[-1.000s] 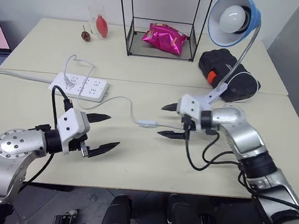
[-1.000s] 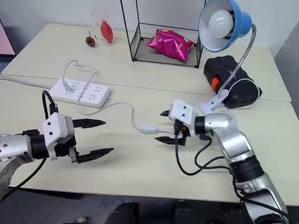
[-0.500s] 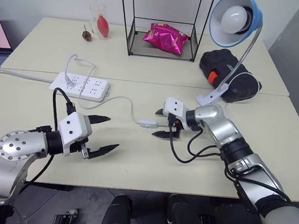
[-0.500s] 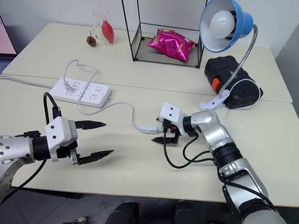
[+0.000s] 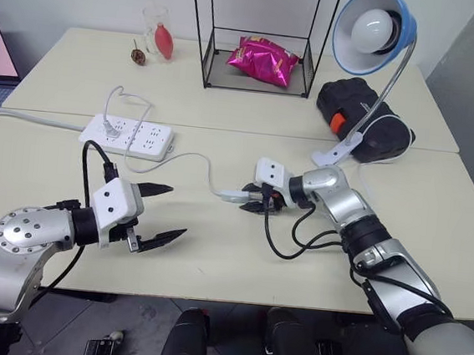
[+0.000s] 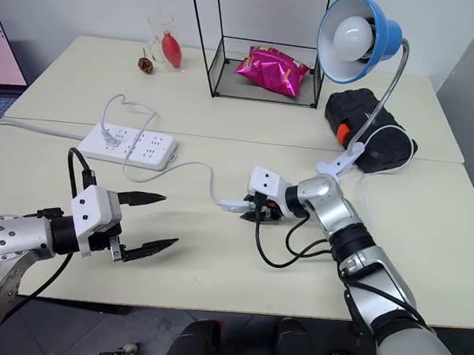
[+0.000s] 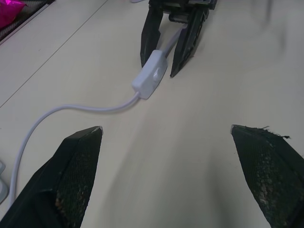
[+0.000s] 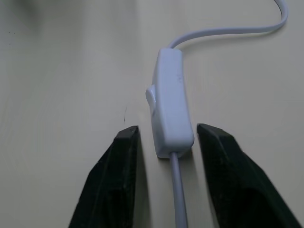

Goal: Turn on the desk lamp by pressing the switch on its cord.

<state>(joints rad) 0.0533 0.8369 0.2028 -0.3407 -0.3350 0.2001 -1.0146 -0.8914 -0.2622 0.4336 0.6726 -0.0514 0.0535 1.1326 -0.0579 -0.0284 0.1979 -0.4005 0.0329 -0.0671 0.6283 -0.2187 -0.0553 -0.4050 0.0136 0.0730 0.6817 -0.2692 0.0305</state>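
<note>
Since the earlier frame the right gripper (image 5: 254, 201) has come down and leftward to the switch (image 8: 170, 109) and narrowed; its two black fingers now sit either side of the switch's near end, apart from its sides, so it straddles rather than pinches it. The switch lies at frame centre, its cord (image 5: 190, 157) looping up and left toward the power strip (image 5: 127, 136). The left gripper (image 5: 159, 214) hangs spread wide at lower left. The desk lamp (image 5: 371, 29), upper right, looks unlit. Judged step: squeezing the switch; next, close on the rocker. No legible writing.
</note>
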